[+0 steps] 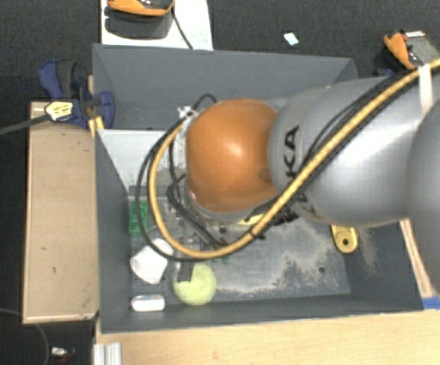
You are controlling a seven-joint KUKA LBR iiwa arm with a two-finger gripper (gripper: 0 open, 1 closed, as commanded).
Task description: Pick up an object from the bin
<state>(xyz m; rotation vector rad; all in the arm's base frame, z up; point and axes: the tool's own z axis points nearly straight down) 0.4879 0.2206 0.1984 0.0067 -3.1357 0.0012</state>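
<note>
Gripper (176,234) is sitting low at the left end of the bin (227,74), mostly tucked under the arm's orange cover (227,162), so I can't tell if it's open, shut or gripping anything. It's hanging right by a white lump (148,266) and a yellow-green ball (196,284), with a green thing (138,217) just beside. I'm guessing the risk is it's landing between them and the ball's rolling off, or it's scraping the wall.
</note>
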